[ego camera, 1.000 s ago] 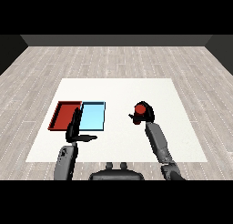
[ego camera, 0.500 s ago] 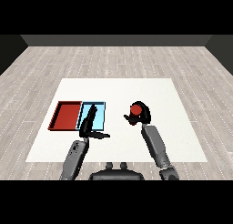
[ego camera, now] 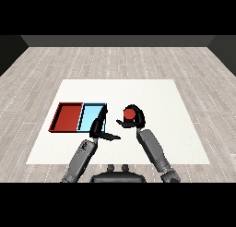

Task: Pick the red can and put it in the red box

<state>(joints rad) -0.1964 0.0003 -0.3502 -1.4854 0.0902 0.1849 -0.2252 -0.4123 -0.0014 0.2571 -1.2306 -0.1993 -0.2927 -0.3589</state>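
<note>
On the white table, seen from the head view, I had the red can in my right hand, whose fingers curled round the can's side with the round red top showing above them. The can was off to the right of both trays, near the middle of the table, and I could not tell whether it was lifted or resting on the surface. The red tray lay at the left, with the light blue tray touching its right edge, so the blue one stood between the can and its goal. My left hand hovered over the blue tray's right edge, fingers straight and thumb stuck out, holding nothing. I judged the can to be stiff, light and smooth-walled, likely to slip or tip if taken near the rim, so a wrap round the middle of its side seemed the right hold. What remained, as I read it, was carrying the can leftward past the blue tray and setting it down in the red one.
</note>
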